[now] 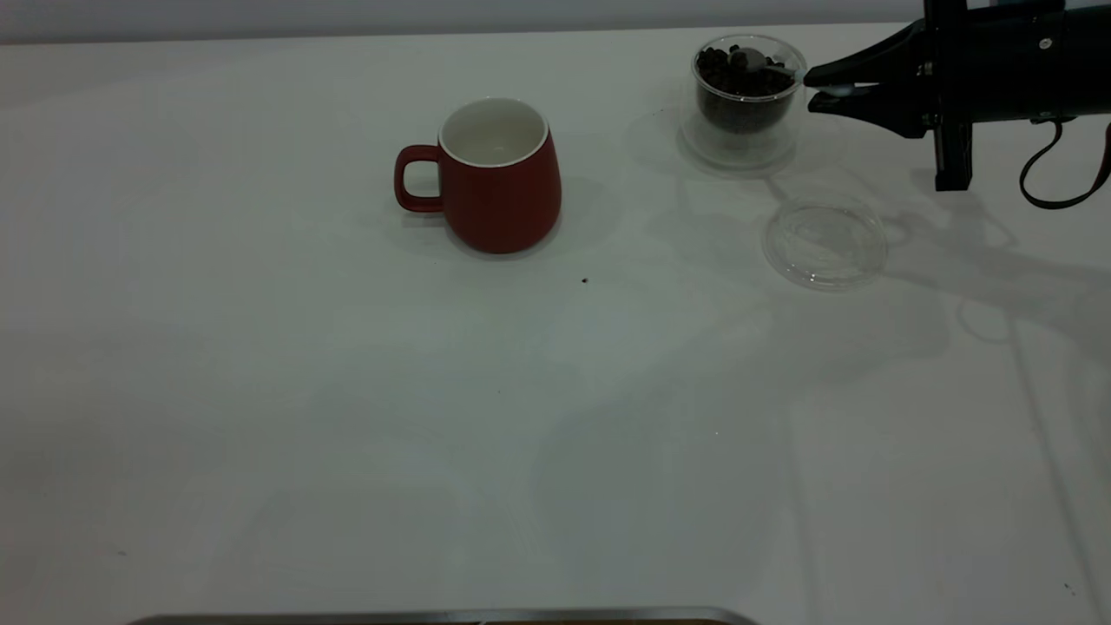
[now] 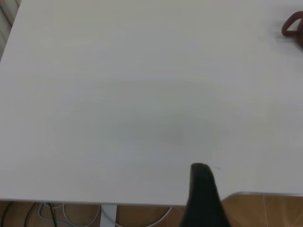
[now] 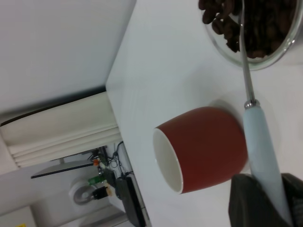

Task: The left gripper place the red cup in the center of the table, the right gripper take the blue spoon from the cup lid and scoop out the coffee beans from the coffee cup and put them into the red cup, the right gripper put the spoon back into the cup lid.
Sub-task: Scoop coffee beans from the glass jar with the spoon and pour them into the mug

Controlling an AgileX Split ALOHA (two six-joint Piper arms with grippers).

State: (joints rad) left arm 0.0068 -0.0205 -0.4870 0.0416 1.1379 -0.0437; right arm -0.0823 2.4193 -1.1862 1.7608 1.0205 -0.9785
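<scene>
The red cup [image 1: 499,187] stands upright and empty near the table's middle; it also shows in the right wrist view [image 3: 203,146], and its handle shows in the left wrist view [image 2: 291,26]. The clear coffee cup [image 1: 745,95] holds dark beans at the back right. My right gripper [image 1: 816,89] is shut on the pale blue spoon handle [image 3: 260,142], level with the coffee cup's rim. The spoon's metal bowl [image 1: 753,61] rests among the beans. The clear cup lid [image 1: 825,240] lies empty in front of the coffee cup. My left gripper [image 2: 203,198] hangs by the table's near edge, far from the red cup.
One loose bean [image 1: 584,279] lies on the white table in front of the red cup. A metal edge [image 1: 443,616] runs along the near side. Cables and wooden floor show below the table edge in the left wrist view.
</scene>
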